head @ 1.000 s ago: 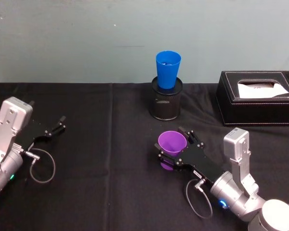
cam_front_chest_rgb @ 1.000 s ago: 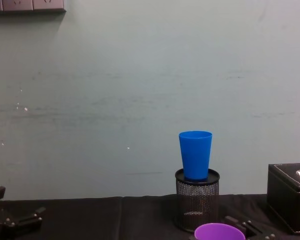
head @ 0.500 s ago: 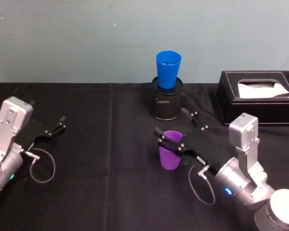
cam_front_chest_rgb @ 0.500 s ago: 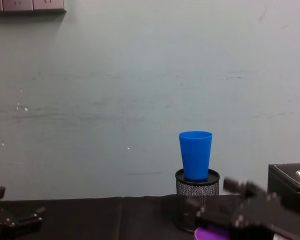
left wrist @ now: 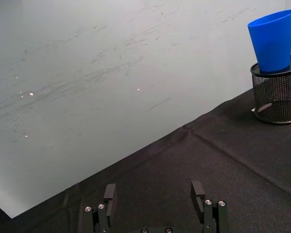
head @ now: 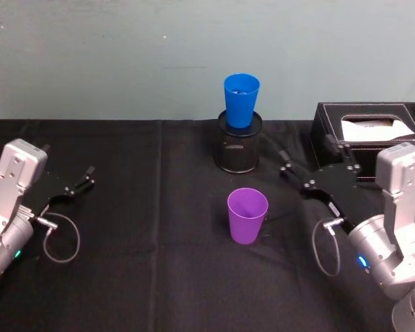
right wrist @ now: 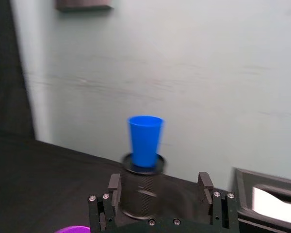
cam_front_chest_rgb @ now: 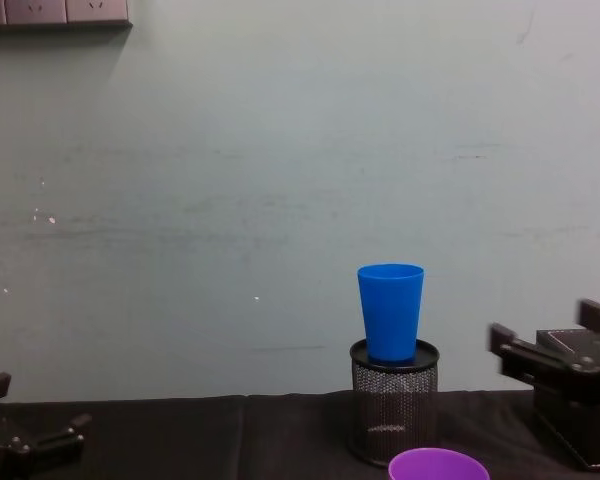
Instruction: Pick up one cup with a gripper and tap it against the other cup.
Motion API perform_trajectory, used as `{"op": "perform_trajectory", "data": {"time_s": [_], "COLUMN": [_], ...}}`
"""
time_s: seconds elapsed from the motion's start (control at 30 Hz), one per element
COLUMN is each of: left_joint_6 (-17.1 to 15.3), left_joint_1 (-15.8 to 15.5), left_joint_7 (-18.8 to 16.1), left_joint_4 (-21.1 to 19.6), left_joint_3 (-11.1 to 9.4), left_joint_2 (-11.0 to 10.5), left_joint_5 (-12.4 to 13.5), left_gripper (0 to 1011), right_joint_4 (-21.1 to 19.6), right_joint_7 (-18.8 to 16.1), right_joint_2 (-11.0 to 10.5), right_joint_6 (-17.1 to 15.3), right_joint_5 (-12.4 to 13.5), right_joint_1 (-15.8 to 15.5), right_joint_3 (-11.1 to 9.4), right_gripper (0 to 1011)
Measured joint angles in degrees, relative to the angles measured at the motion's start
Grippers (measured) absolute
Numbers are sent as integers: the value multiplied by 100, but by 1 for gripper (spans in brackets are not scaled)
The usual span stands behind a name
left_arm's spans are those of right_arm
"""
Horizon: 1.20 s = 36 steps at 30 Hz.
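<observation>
The purple cup (head: 247, 215) stands upright and alone on the black cloth; its rim also shows in the chest view (cam_front_chest_rgb: 438, 466) and the right wrist view (right wrist: 72, 229). Behind it the blue cup (head: 241, 100) (cam_front_chest_rgb: 390, 310) (right wrist: 145, 141) (left wrist: 273, 41) sits upright on top of a black mesh holder (head: 239, 149). My right gripper (head: 306, 151) (right wrist: 159, 182) (cam_front_chest_rgb: 545, 325) hovers open to the right of the purple cup, apart from it, holding nothing. My left gripper (head: 68, 160) (left wrist: 153, 191) rests open and parked at the far left.
A black tissue box (head: 370, 138) (cam_front_chest_rgb: 580, 405) stands at the back right, just behind my right gripper. The wall runs close behind the mesh holder (cam_front_chest_rgb: 394, 410). Bare black cloth lies between the left arm and the cups.
My right gripper was already open around the purple cup, which stood upright on the cloth, and drew back to the right. The blue cup and left arm have not moved.
</observation>
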<state>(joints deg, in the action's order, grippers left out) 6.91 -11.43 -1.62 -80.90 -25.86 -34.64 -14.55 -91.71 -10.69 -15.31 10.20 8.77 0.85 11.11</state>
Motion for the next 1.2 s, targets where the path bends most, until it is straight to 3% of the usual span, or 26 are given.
{"op": "perform_trajectory", "data": {"time_s": [0.1, 0.3, 0.63, 0.8, 1.2], "left_joint_6": [0, 0, 0, 0, 0], "left_joint_1": [0, 0, 0, 0, 0], "left_joint_7": [0, 0, 0, 0, 0], "left_joint_4": [0, 0, 0, 0, 0], "left_joint_3": [0, 0, 0, 0, 0], "left_joint_2": [0, 0, 0, 0, 0], "left_joint_5": [0, 0, 0, 0, 0], "left_gripper": [1000, 1000, 1000, 1000, 1000], "right_joint_4": [19, 300, 902, 1118, 1068], "right_joint_7": [284, 518, 588, 497, 497], "right_joint_2": [130, 339, 587, 647, 632], "right_joint_6": [-75, -233, -412, -390, -388], "right_joint_5": [-117, -252, -417, -422, -420], "right_joint_1": [-101, -149, -26, 36, 27], "right_joint_3": [-164, -275, -336, -379, -364], "right_gripper": [1000, 1002, 1002, 1002, 1002]}}
